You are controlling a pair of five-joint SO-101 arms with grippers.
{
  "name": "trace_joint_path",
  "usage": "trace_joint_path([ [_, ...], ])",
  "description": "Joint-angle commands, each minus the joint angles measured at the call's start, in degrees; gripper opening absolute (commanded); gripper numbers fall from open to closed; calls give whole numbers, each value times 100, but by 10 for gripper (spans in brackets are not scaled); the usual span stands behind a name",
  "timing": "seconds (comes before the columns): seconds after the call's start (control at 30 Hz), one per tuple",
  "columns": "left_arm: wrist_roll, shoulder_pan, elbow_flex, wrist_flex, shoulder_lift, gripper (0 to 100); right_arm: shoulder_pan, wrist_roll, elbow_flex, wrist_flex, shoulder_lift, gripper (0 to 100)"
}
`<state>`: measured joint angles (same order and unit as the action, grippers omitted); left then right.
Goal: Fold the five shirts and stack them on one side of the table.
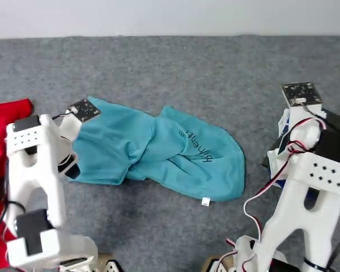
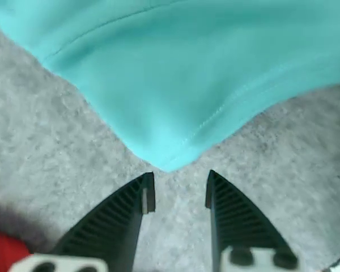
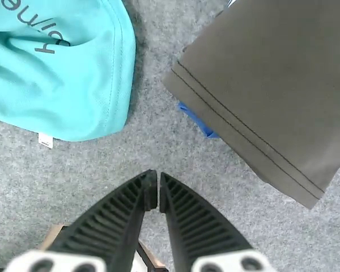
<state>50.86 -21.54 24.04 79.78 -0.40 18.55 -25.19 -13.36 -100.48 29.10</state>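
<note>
A teal shirt [image 1: 158, 150] lies crumpled across the middle of the grey table, with a small white tag at its near right corner. My left gripper [image 2: 177, 191] is open just off a corner of the teal shirt [image 2: 181, 79], nothing between its fingers. In the high view that arm [image 1: 37, 170] stands at the shirt's left end. My right gripper [image 3: 158, 190] is shut and empty above bare carpet, between the teal shirt [image 3: 62, 73] and a folded dark grey shirt [image 3: 272, 85]. A blue shirt [image 3: 195, 119] peeks out under the grey one.
A red shirt [image 1: 5, 164] lies at the table's left edge, partly behind the left arm; a bit of the red shirt [image 2: 3, 249] shows beside the left gripper. The right arm [image 1: 306, 164] stands over the folded stack at the right edge. The far strip of the table [image 1: 187, 68] is bare carpet.
</note>
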Motion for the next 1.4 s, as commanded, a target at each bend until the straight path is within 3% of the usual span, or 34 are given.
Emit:
trace_joint_path([
  [0.0,62,-35,-57,-273,185,160,75,0,9,-207,189,9],
  [0.3,79,-44,-57,-360,431,160,75,0,9,-215,189,9],
  [0.6,738,-53,-57,-281,387,160,92,0,9,-215,171,9],
  [1.0,1046,-176,-13,-475,457,160,84,0,9,-224,189,9],
  [1.37,1029,-105,549,-1231,466,200,75,0,26,-233,198,9],
])
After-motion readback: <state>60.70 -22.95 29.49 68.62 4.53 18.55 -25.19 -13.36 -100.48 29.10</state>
